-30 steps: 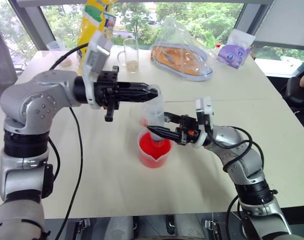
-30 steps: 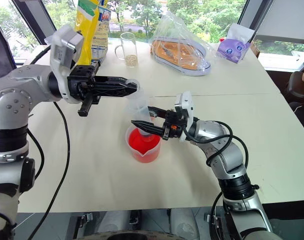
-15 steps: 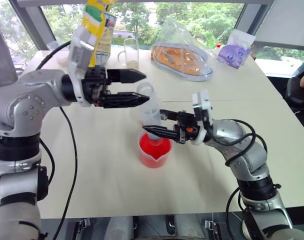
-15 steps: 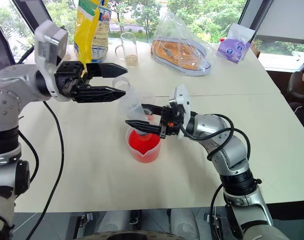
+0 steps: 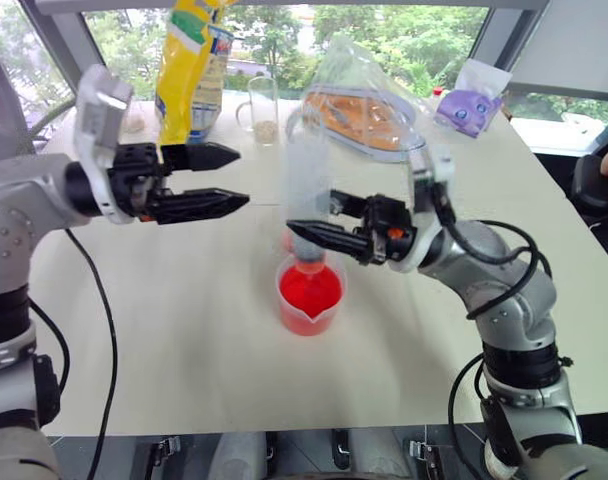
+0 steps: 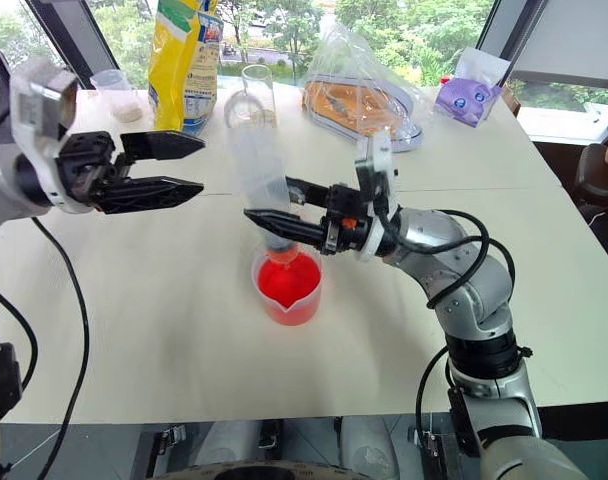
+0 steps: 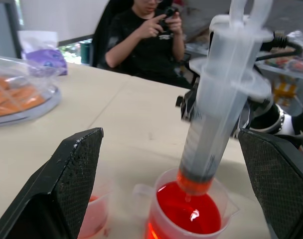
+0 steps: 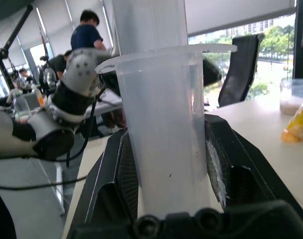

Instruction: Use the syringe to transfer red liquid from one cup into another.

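The syringe (image 5: 306,170) stands almost upright over the spouted beaker (image 5: 309,297) of red liquid (image 7: 189,211). Its orange tip (image 7: 194,182) hangs just above the liquid, and the dark seal sits low in the barrel. My right gripper (image 5: 306,236) is shut on the upper barrel from the right; its pads (image 8: 217,167) press both sides. My left gripper (image 5: 229,178) is open, level, and well to the left of the syringe, holding nothing. The small narrow cup (image 7: 94,219), with a thin pink layer in it, stands close behind the beaker.
At the table's far side stand a yellow bag (image 5: 189,55), a glass mug with grains (image 5: 263,108), a clear bag of orange food (image 5: 369,100) and a purple pouch (image 5: 468,106). A small cup with grains (image 6: 118,93) sits far left. A seated person (image 7: 146,37) is beyond the table.
My left gripper has opened, let go of the top of the syringe and drawn away to the left. My right gripper has lifted the syringe, raising its tip.
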Controlling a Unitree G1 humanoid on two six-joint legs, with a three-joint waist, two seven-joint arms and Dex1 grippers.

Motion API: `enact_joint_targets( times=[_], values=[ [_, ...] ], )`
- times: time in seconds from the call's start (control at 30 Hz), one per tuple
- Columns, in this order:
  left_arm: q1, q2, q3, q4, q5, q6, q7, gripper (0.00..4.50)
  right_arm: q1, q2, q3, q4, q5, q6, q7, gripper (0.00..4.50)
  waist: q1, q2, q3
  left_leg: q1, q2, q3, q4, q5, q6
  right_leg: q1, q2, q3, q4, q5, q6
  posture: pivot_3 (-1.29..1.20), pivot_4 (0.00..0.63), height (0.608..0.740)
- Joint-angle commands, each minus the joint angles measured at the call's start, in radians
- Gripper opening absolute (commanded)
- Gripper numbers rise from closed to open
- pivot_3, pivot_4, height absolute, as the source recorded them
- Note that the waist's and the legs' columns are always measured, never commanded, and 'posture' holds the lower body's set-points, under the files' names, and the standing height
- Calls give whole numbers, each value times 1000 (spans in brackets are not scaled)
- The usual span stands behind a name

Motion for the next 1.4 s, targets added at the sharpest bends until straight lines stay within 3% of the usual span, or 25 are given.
enact_joint_targets(
  times=[0.03,0.23,0.53,0.93,1.3,1.4],
  values=[
    [9,14,46,12,24,-41,18,4417,-178,6,-103,166,54,10,-42,1501,-3,0,0,0,0,0,0,0,0,0,0,0,0,0,0,0,150,740],
    [25,0,46,4,33,-67,37,4417,-367,60,-51,522,-121,-173,70,1501,-2,0,0,0,1,0,-2,0,0,-1,1,0,0,0,-1,0,150,740],
    [-6,-17,55,-7,23,-74,86,4417,-380,174,9,853,-330,-471,198,1501,-3,0,0,-1,0,2,-2,0,0,-1,0,1,-1,0,0,0,150,740],
    [-253,-189,-33,138,102,-163,161,4417,-304,208,43,874,-444,-580,249,1501,-5,0,0,-1,0,2,-1,0,0,-1,0,1,0,0,0,0,150,740],
    [-321,-316,-106,285,241,-263,186,4417,-294,218,38,869,-468,-585,249,1501,-6,0,0,-1,0,2,-1,0,-1,-1,0,1,1,0,0,0,150,740],
    [-328,-339,-115,310,261,-276,182,3575,-294,218,38,866,-470,-583,252,1501,-6,0,0,-1,0,2,-1,0,-1,-1,0,1,1,0,0,0,150,740]
  ],
)
